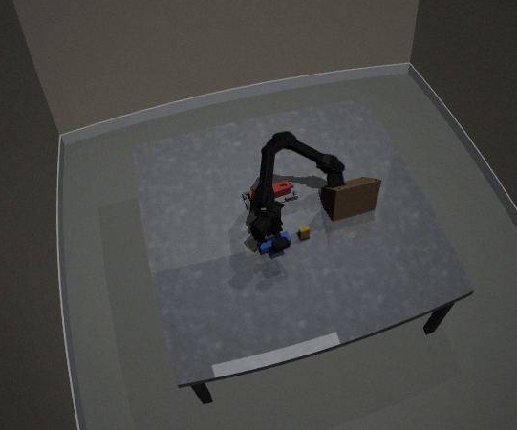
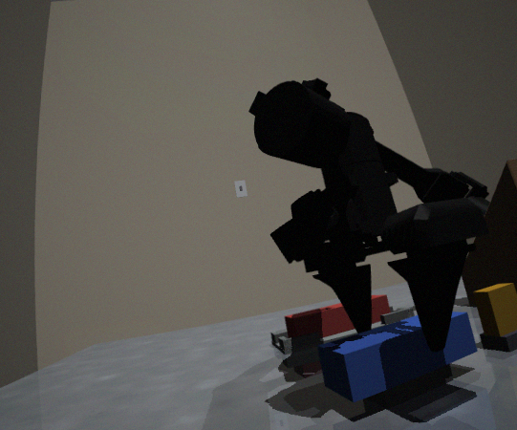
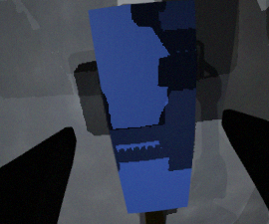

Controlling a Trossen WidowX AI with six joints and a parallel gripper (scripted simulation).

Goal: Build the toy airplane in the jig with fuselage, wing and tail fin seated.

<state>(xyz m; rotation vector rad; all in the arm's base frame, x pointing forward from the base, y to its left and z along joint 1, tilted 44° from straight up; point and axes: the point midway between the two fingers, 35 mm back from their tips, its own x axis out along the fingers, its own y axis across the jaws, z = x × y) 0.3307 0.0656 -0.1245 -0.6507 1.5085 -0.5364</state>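
Note:
The red fuselage point(image 1: 282, 189) point(image 2: 334, 322) lies lengthwise in the grey jig point(image 1: 290, 197) point(image 2: 394, 316); whether it is fully seated cannot be told. The blue wing point(image 1: 285, 235) point(image 2: 365, 373) point(image 3: 130, 75) lies level, raised a little above the table on a dark support; its tab is hidden. The yellow tail fin point(image 1: 304, 230) point(image 2: 499, 308) stands upright in a small dark base beyond one end of the wing. My gripper point(image 1: 273, 242) point(image 2: 400, 340) point(image 3: 149, 125) is open and low over the wing, with one finger to each side of it and nothing gripped.
A brown wooden block point(image 1: 355, 201) point(image 2: 511, 258) with a sloping side stands beside the arm's base, to the right of the fuselage and fin. A pale strip point(image 1: 277, 354) lies along the table's front edge.

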